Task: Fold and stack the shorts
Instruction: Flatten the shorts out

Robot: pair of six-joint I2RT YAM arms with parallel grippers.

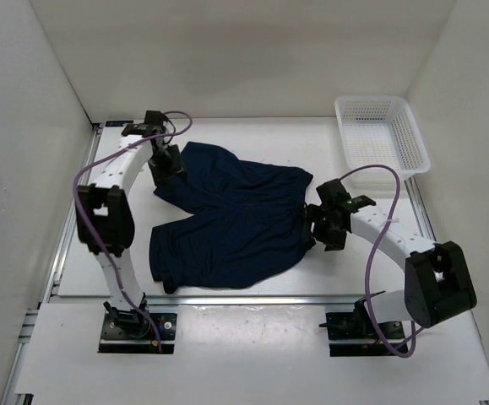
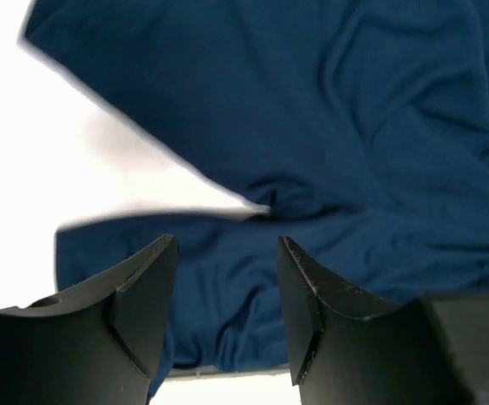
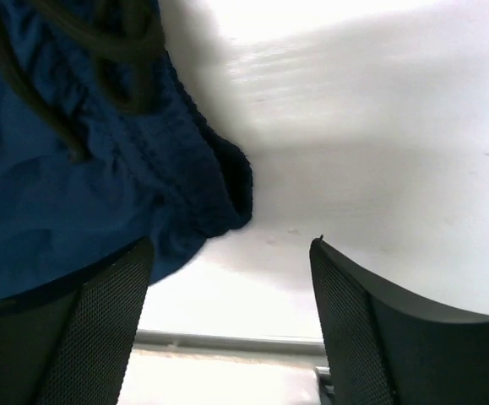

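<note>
The dark navy shorts point(image 1: 227, 228) lie spread on the white table, waistband to the right and two legs to the left. My left gripper point(image 1: 166, 166) hangs over the far leg's end. In the left wrist view it point(image 2: 227, 240) is open, with navy fabric point(image 2: 354, 126) below the gap and nothing pinched. My right gripper point(image 1: 316, 223) is at the waistband's right edge. In the right wrist view it point(image 3: 231, 243) stands open over bare table, the gathered waistband point(image 3: 168, 160) just beside its left finger point(image 3: 100, 321).
A white mesh basket point(image 1: 345, 135) stands at the far right corner of the table. White walls close in the left, back and right sides. A metal rail point(image 1: 244, 298) runs along the table's near edge in front of the arm bases.
</note>
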